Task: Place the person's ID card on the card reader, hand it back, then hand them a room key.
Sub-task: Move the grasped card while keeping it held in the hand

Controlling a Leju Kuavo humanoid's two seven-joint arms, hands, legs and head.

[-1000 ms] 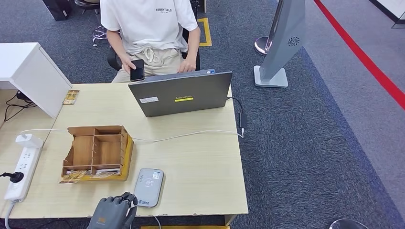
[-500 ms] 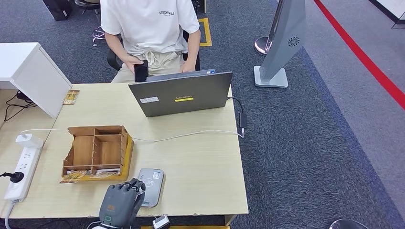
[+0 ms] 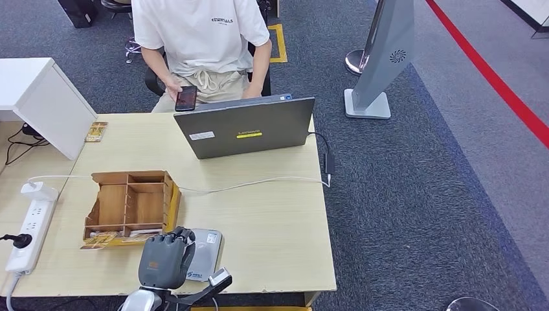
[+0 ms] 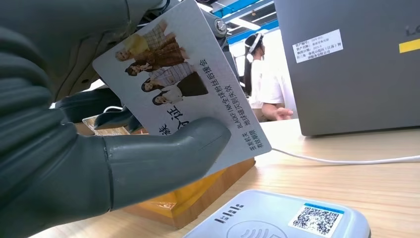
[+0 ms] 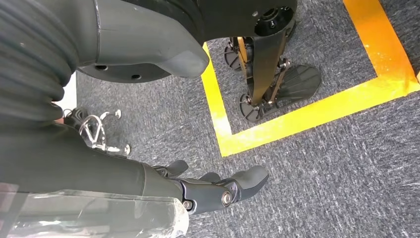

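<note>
Here, left hand point(image 3: 166, 260) holds ID card point(image 4: 183, 84) — above card reader point(image 4: 277, 218).

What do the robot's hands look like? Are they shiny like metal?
Not shiny. The left hand is matte dark grey, with a small orange mark on its back and a thick smooth grey thumb. The right hand has darker fingers with little round silver screws, and a grey ribbed cover behind it.

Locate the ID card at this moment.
The ID card is pinched in the left hand, held just above the card reader at the table's near edge, beside the wooden organiser.
</note>
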